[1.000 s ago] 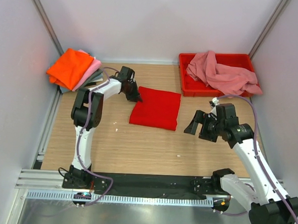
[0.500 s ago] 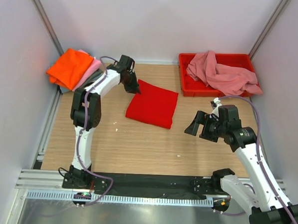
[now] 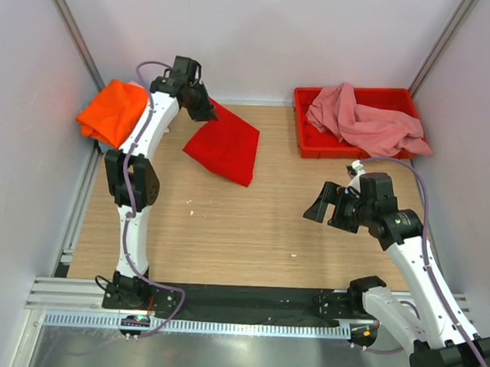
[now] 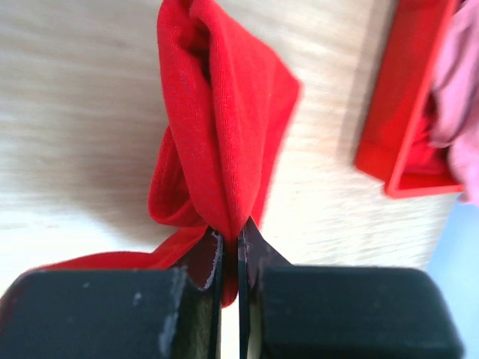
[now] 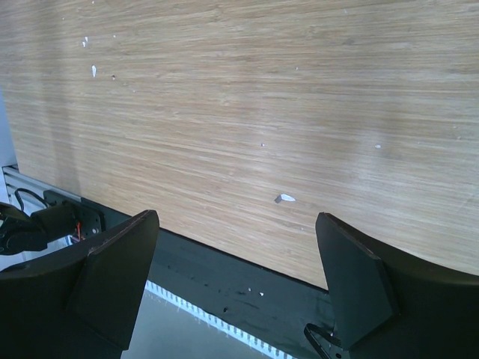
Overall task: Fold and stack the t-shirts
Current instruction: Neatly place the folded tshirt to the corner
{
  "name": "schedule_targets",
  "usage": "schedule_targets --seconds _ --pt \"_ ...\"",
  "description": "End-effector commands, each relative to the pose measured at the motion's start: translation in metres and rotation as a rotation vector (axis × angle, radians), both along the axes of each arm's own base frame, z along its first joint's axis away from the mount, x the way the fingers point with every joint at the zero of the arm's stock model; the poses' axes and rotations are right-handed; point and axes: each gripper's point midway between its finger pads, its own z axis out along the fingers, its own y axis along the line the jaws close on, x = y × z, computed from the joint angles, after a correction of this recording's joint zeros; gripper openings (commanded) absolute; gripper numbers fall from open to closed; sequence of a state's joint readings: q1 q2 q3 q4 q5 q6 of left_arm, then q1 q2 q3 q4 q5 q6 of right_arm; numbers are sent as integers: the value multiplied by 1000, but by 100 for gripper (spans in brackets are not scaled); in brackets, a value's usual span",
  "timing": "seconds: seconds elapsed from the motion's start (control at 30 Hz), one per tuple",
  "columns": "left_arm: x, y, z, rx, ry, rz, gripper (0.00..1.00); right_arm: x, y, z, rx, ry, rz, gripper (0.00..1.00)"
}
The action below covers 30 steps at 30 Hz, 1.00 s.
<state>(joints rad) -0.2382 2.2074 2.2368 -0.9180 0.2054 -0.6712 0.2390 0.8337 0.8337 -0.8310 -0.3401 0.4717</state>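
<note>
My left gripper (image 3: 201, 107) is shut on the edge of the folded bright red t-shirt (image 3: 224, 143), which hangs lifted and tilted above the table at back left. In the left wrist view the red t-shirt (image 4: 213, 134) is pinched between the closed fingers (image 4: 212, 254). A stack of folded shirts, orange (image 3: 113, 111) on top of light pink (image 3: 154, 109) and grey, lies at the far left. A dusty pink t-shirt (image 3: 363, 120) lies crumpled in the red tray (image 3: 301, 141). My right gripper (image 3: 328, 206) is open and empty over bare wood; its fingers (image 5: 120, 262) stand wide apart.
The red plastic tray stands at the back right and also shows in the left wrist view (image 4: 400, 112). White walls and metal posts close in the sides. A black strip and a metal rail (image 3: 221, 324) run along the near edge.
My left gripper has lifted the folded red t-shirt off the table and carried it back and left toward the orange stack. The right arm has stayed still.
</note>
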Motion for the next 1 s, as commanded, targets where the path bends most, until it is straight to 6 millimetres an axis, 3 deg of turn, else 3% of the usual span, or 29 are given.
schedule_targets --seconds 0.0,0.17,0.43,0.8,0.83,0.97 --pt "14 14 31 -49 -57 24 0 3 3 9 13 -56 21 92" --pt "39 39 65 -126 -142 83 0 2 3 8 15 -58 22 92" --pt "72 60 123 -214 -343 112 0 2 3 9 18 -66 25 93" --pt "103 94 199 -367 -577 227 0 2 4 8 25 -72 33 93" --pt "106 121 209 -372 -601 282 0 1 4 8 25 -71 35 93" --pt "107 155 234 -410 -663 357 0 2 5 6 25 -68 37 93"
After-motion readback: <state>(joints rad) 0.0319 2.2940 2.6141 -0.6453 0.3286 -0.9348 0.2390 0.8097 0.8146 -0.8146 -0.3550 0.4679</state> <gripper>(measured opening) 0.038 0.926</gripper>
